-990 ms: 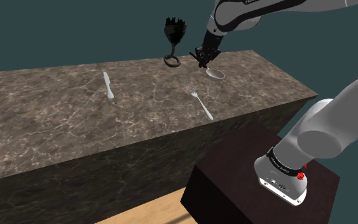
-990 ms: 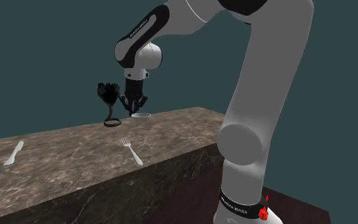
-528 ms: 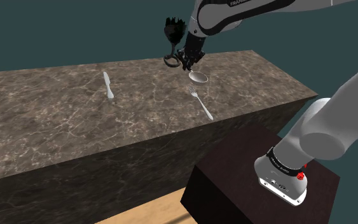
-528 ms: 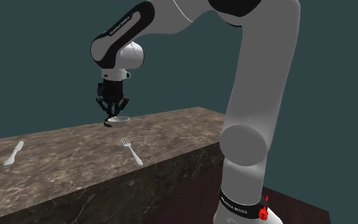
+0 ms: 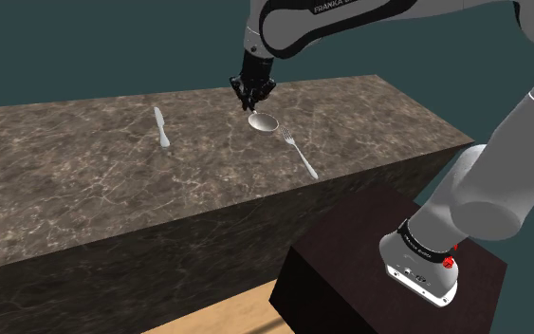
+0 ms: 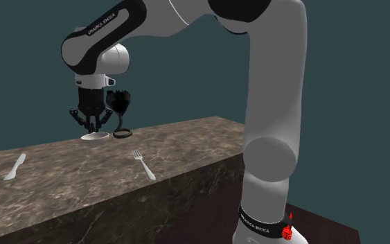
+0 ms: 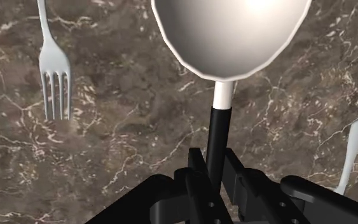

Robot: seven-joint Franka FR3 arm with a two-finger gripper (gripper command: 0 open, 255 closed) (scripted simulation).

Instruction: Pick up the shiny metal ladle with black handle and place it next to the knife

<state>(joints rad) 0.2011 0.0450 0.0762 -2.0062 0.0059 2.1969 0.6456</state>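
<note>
My black gripper point(image 5: 252, 95) point(image 6: 91, 125) point(image 7: 217, 181) is shut on the thin black handle point(image 7: 217, 137) of the ladle. It holds the ladle just above the dark marbled counter point(image 5: 84, 180). The shiny round bowl point(image 5: 263, 122) point(image 6: 95, 136) point(image 7: 231, 32) hangs below the fingertips. The pale knife point(image 5: 161, 126) point(image 6: 14, 167) point(image 7: 351, 153) lies flat on the counter, well off toward the shoulder view's left of the ladle. Bowl and knife are apart.
A pale fork point(image 5: 301, 154) point(image 6: 143, 165) point(image 7: 53, 63) lies on the counter close to the bowl, toward the front edge. A black goblet-like object point(image 6: 122, 104) stands just behind the gripper. The dark stand point(image 5: 350, 256) sits below the counter's front edge.
The gripper has carried the ladle toward the shoulder view's left, past the black goblet-like object and nearer the knife. Knife and fork have not moved.
</note>
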